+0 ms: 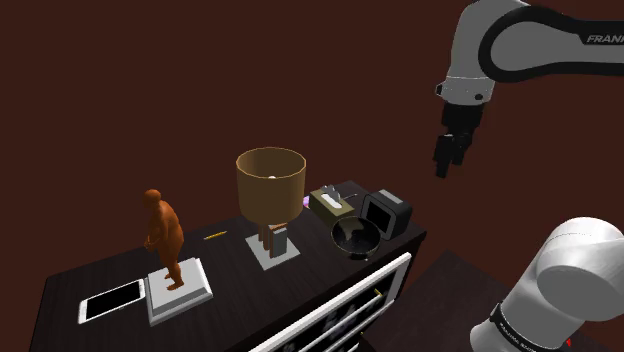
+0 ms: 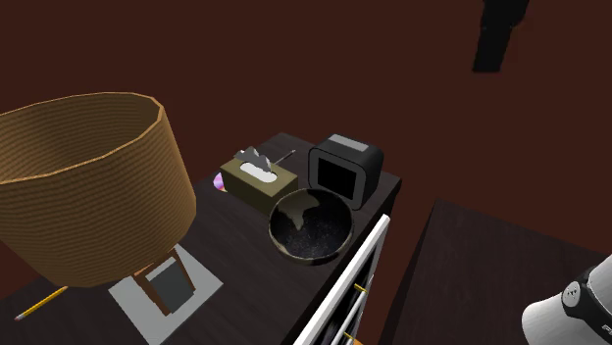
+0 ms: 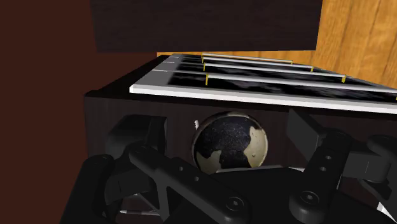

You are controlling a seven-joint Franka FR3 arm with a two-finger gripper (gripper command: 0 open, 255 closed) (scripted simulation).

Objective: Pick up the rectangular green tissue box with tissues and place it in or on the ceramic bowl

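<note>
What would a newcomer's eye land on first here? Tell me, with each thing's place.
The big brown lampshade looms at the second exterior view's left, on the dark cabinet. In the shoulder view an orange figurine stands on a grey base left of it. The black hand hangs high by the cabinet's right end, where the olive tissue box and dark speckled bowl sit close together.

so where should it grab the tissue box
Probably best across the narrow width of the olive tissue box, on its two long side walls, coming straight down from above. It lies flat on the cabinet, and a tissue stands up from its top, so close below that.
</note>
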